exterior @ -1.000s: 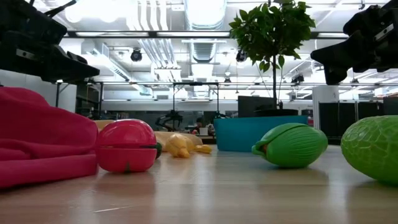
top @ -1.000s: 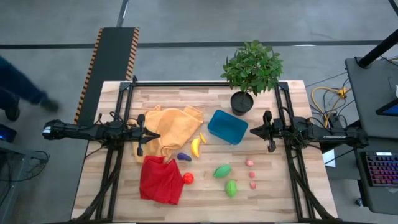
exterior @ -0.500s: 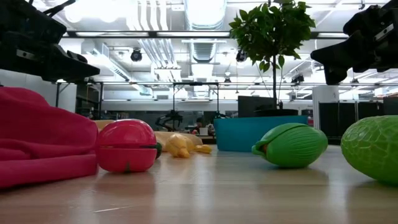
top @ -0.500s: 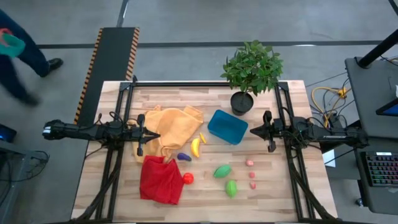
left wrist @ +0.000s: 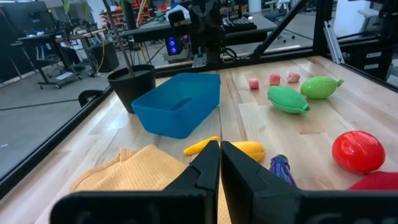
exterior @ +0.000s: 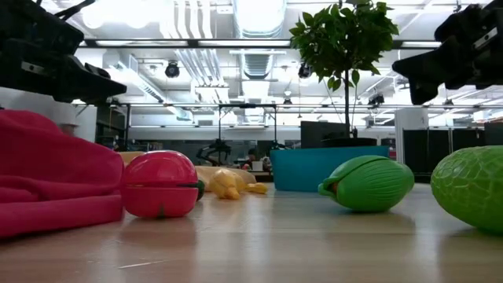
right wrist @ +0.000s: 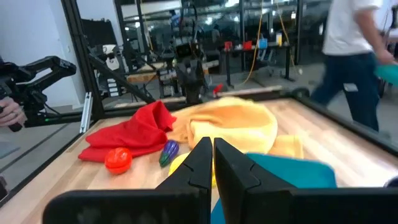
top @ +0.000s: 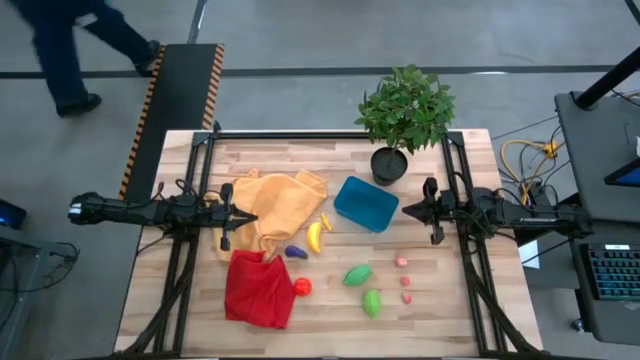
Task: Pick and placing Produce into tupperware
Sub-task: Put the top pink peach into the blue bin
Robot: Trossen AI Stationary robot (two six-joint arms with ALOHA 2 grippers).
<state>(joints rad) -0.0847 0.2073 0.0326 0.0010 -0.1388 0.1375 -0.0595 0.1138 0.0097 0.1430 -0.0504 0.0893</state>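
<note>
The blue-teal tupperware (top: 366,204) sits open on the wooden table, right of centre. The produce lies on the boards near it: a yellow banana (top: 314,236), a purple piece (top: 295,252), a red round one (top: 302,287), two green ovals (top: 357,275) (top: 372,301) and tiny pink ones (top: 406,281). My left gripper (top: 252,216) hangs shut above the yellow-orange cloth, left of the banana; its closed fingers (left wrist: 211,163) show in the left wrist view. My right gripper (top: 406,211) hangs shut just right of the tupperware, fingers (right wrist: 204,158) together. Neither touches anything.
A yellow-orange cloth (top: 280,205) and a red cloth (top: 258,290) lie on the table's left half. A black plant pot (top: 389,165) stands at the far edge behind the tupperware. Black frame rails run along both sides. A person (top: 70,40) is on the floor beyond the far left corner.
Both arms and all the produce have stayed where they were. A person has walked across the floor beyond the table's far left corner.
</note>
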